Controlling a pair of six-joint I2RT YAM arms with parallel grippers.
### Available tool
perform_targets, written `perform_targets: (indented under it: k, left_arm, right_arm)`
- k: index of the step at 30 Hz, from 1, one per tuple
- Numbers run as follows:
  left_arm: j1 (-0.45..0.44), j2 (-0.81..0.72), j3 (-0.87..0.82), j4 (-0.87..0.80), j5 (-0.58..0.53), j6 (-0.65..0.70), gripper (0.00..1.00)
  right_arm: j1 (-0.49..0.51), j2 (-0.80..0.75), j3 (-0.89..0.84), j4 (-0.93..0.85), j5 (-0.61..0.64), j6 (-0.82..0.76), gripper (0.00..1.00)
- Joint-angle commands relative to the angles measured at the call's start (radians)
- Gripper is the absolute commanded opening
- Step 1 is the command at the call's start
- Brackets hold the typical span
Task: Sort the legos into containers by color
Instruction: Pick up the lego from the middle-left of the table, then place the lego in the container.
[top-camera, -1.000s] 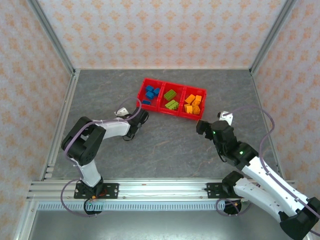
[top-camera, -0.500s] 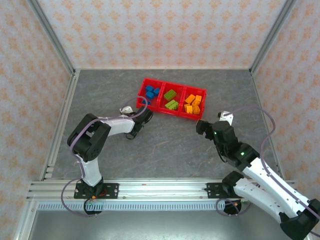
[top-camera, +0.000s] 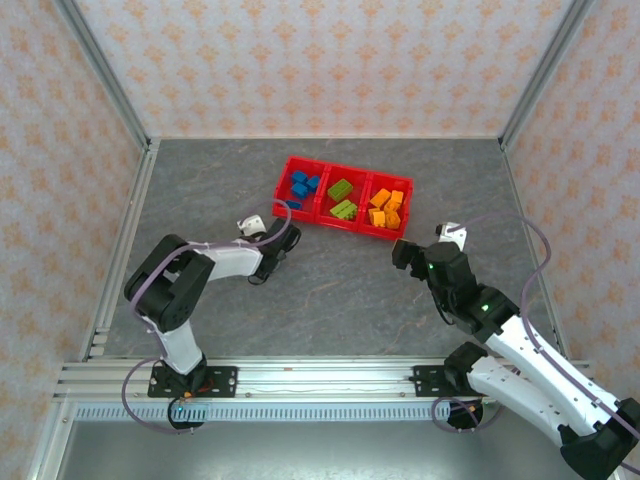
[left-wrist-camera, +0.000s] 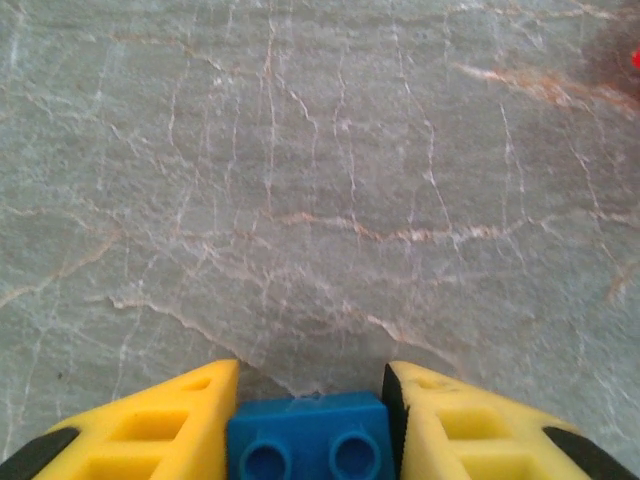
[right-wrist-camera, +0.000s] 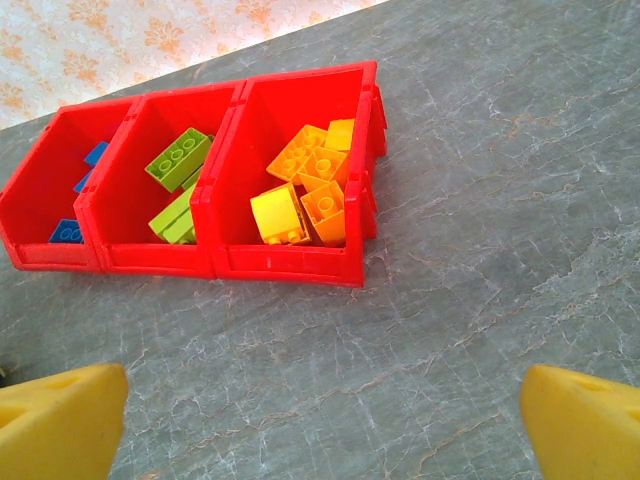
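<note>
Brick (left-wrist-camera: 308, 440) in blue, studs up, pinched between the yellow fingers (left-wrist-camera: 140, 435) of the left gripper (top-camera: 283, 238). Long axis not readable, with the frame edge cutting it off. Hangs just off the near-left corner of the red tray (right-wrist-camera: 290, 265), outside its wall, low over grey table (top-camera: 330, 290). Belongs, by colour, in the tray's left-end compartment (right-wrist-camera: 45, 180), beside the other blue legos (top-camera: 300, 185). Likely calls for a short lift over the near wall, forward and a little right. Past that, lime bricks (right-wrist-camera: 180, 158) in the tray's middle compartment, orange bricks (right-wrist-camera: 315, 195) in its right end. Right gripper (top-camera: 403, 252) just off the tray's near-right corner, fingers spread wide, holding nothing, well apart from the blue end. Left arm plainly the nearer one.
</note>
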Motion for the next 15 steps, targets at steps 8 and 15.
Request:
perform_targets:
  k: [8,15]
  left_arm:
    - [-0.057,-0.305,0.023,-0.035,0.098,0.06,0.33]
    - [-0.042,-0.356,0.162,-0.024,-0.027,0.182,0.34]
  right_arm:
    - [0.005,0.005,0.005,0.005,0.032,-0.005,1.0]
    - [0.005,0.006,0.007,0.001,0.041,-0.002,1.0]
